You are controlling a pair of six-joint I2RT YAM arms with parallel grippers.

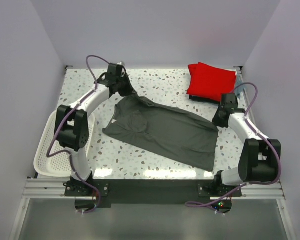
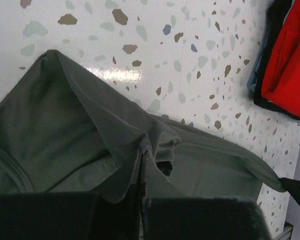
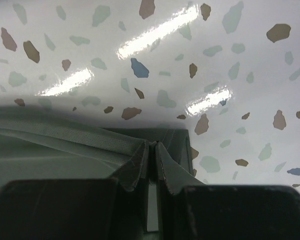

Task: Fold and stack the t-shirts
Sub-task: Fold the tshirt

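Note:
The dark grey t-shirt point(image 1: 165, 131) lies stretched across the middle of the speckled table. My left gripper point(image 1: 131, 93) is shut on its far left corner; the left wrist view shows the cloth point(image 2: 90, 145) pinched between the jaws point(image 2: 142, 150). My right gripper point(image 1: 218, 121) is shut on the shirt's far right corner, with the hem point(image 3: 80, 137) pinched between the jaws point(image 3: 152, 145). The folded red t-shirt point(image 1: 210, 80) lies at the back right on a darker folded shirt point(image 1: 198, 98), and it also shows in the left wrist view point(image 2: 287, 65). A thin blue-grey edge point(image 2: 255, 80) shows under that pile.
A white mesh basket point(image 1: 52, 145) stands at the table's left edge. Grey walls close in the table on three sides. The arm bases sit on a black rail at the near edge.

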